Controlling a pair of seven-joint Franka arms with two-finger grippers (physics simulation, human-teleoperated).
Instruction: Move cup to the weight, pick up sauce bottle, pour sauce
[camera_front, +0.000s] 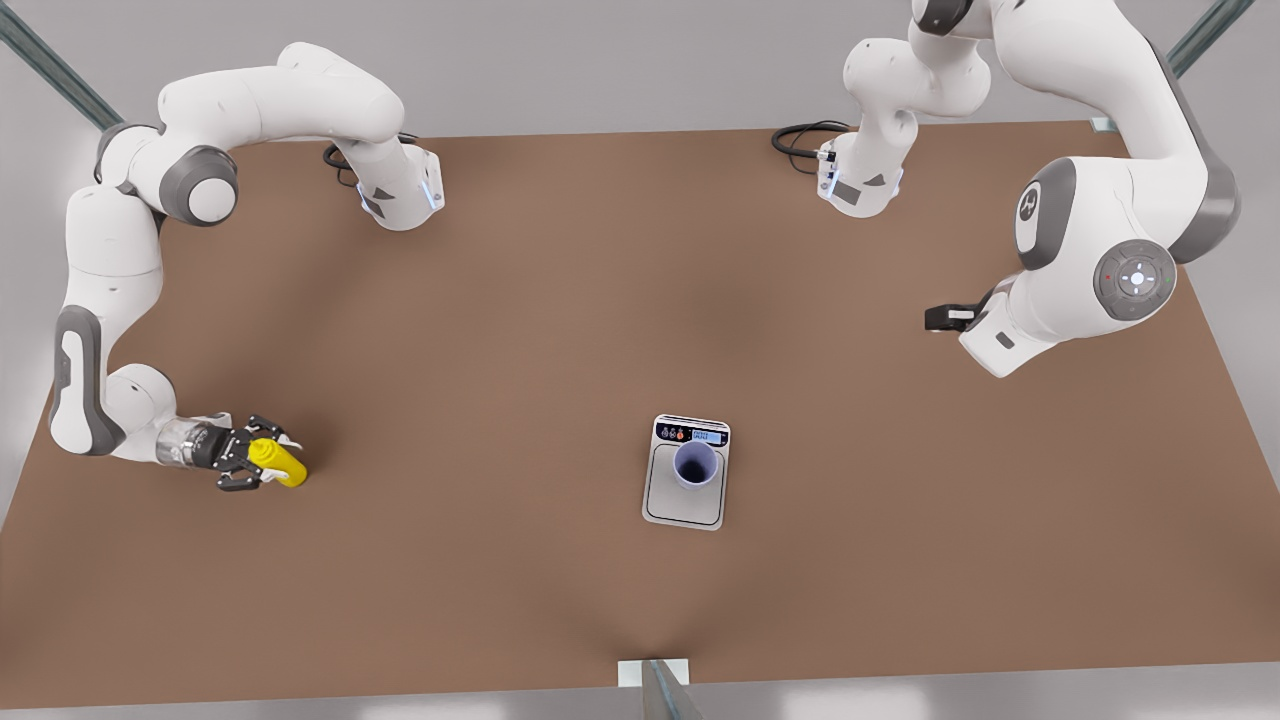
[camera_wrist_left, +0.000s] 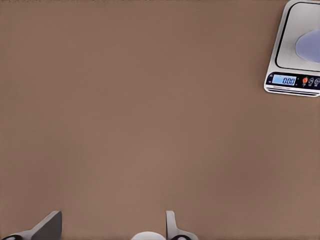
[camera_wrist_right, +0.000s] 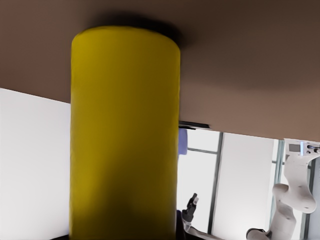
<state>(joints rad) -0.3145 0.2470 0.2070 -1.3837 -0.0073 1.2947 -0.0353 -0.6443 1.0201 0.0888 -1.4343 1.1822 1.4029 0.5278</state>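
The lavender-blue cup (camera_front: 695, 465) stands upright on the steel plate of the weight (camera_front: 680, 507), a flat silver scale near the table's front middle. Beside the front view's left edge, the yellow sauce bottle (camera_front: 283, 463) stands on the table, and my right gripper (camera_front: 262, 460) is shut on it, one finger on each side. Up close, the sauce bottle (camera_wrist_right: 125, 135) still rests its base on the table. My left gripper (camera_front: 940, 318) waits high at the front view's right. It (camera_wrist_left: 110, 231) is open, with the weight (camera_wrist_left: 289, 52) and the cup (camera_wrist_left: 310, 45) off at the frame's corner.
The brown table (camera_front: 500, 330) carries both arm bases (camera_front: 400, 195) (camera_front: 860, 185) at its far edge. A small bracket (camera_front: 655, 675) sits at the front edge's middle. The weight's blue display (camera_wrist_left: 284, 80) reads 0.00.
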